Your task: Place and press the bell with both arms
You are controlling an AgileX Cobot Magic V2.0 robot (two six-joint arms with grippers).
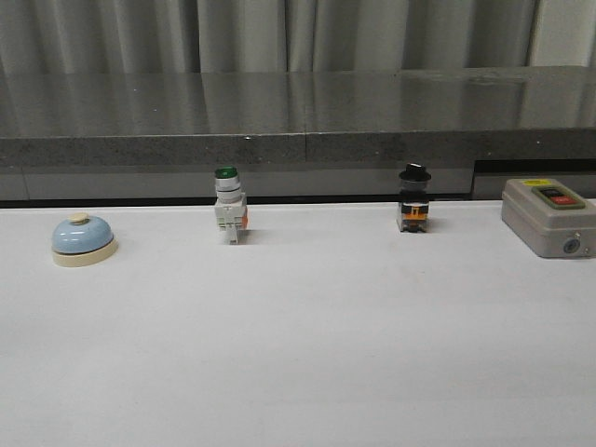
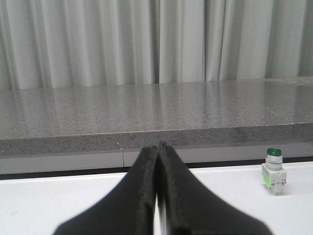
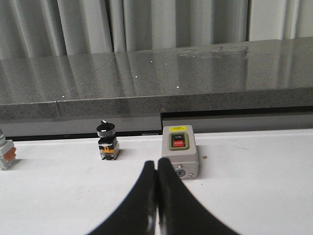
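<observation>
Front view: bell (image 1: 84, 239) sits alone far left on table (image 1: 307, 354).
We see left gripper (image 2: 157, 147) and right gripper (image 3: 157, 164) both closed, empty (wrist views).

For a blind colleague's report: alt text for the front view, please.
A pale blue bell sits far left on a white table, untouched. Along the back stand a green-capped switch, a black-knobbed switch and a grey button box; no arms show.
</observation>
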